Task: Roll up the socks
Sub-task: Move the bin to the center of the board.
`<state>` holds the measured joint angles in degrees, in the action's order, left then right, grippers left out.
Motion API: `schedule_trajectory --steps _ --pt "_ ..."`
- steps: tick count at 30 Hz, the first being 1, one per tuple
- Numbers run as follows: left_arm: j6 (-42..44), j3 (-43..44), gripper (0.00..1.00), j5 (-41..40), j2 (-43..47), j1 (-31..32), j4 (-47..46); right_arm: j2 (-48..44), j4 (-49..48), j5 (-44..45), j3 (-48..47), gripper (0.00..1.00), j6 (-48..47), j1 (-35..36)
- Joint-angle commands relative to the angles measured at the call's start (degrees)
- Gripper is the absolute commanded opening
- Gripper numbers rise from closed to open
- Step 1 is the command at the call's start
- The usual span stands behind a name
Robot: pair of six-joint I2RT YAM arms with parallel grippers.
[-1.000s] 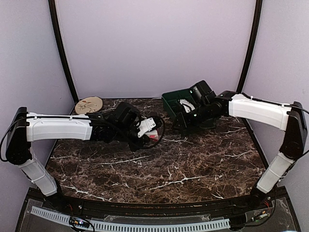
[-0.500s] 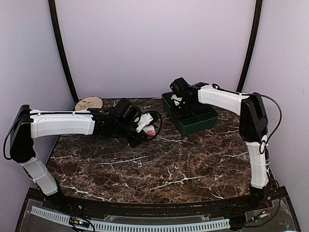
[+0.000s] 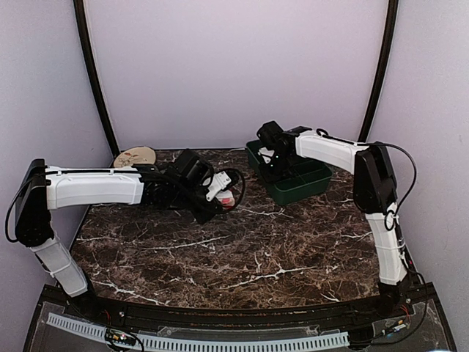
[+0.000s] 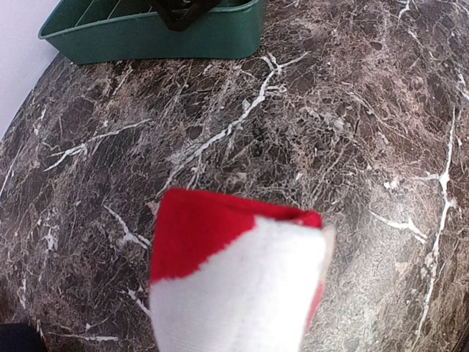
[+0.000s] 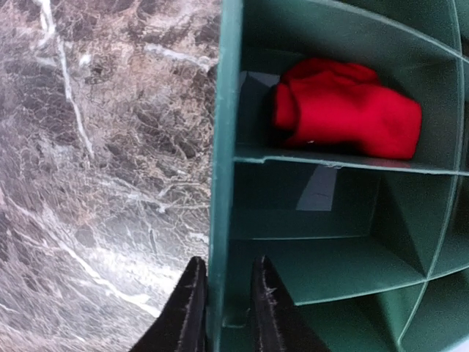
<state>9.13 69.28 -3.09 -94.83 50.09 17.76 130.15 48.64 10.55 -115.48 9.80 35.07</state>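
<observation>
My left gripper (image 3: 220,192) is shut on a rolled sock, red with a white cuff (image 3: 229,198), and holds it just above the marble table left of centre. In the left wrist view this sock (image 4: 234,279) fills the bottom and hides the fingers. A plain red sock bundle (image 5: 344,110) lies in a compartment of the green divided tray (image 5: 223,147). My right gripper (image 5: 226,308) straddles the tray's left wall, one finger outside and one inside, closing on it. In the top view the right gripper (image 3: 272,167) sits at the tray's (image 3: 308,187) left side.
The tray also shows at the top of the left wrist view (image 4: 183,37). A round tan disc (image 3: 135,158) lies at the back left of the table. Two dark curved poles rise along the back wall.
The green tray still sits flat at the back right. The right arm has folded back. The left gripper with the sock moved slightly away.
</observation>
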Motion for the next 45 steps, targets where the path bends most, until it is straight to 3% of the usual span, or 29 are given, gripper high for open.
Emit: schedule_trajectory --steps 1,7,13,19,26,37,40,45 --pt "-1.7 1.8 0.03 -0.9 0.8 -1.0 1.7 0.9 0.8 -1.8 -0.1 0.14 -2.0 -0.5" --pt "-5.2 4.0 0.03 -1.3 0.3 -2.9 3.2 -1.1 -0.4 -4.8 3.7 0.02 -3.5 -0.5" --pt "-8.2 7.5 0.02 -2.3 -0.7 -5.3 6.2 -7.4 -3.2 -7.4 13.3 0.00 -5.6 2.3" --pt "-10.6 11.7 0.02 -3.3 -2.5 -7.3 9.9 -14.5 -6.1 -7.0 24.3 0.00 -5.5 9.8" --pt "-13.4 18.4 0.02 -3.1 -5.2 -8.0 15.3 -22.3 -7.7 -5.1 32.9 0.00 1.2 19.8" --pt "-18.9 22.0 0.02 3.9 -8.8 -7.9 20.8 -27.1 -9.9 -3.0 37.4 0.00 11.9 32.2" --pt "-19.4 23.5 0.02 6.1 -9.8 -7.7 22.8 -27.1 -10.0 -2.2 37.2 0.07 13.1 33.4" --pt "-18.9 26.2 0.01 7.5 -11.4 -6.6 27.5 -29.9 -10.5 2.8 37.9 0.31 14.9 34.0"
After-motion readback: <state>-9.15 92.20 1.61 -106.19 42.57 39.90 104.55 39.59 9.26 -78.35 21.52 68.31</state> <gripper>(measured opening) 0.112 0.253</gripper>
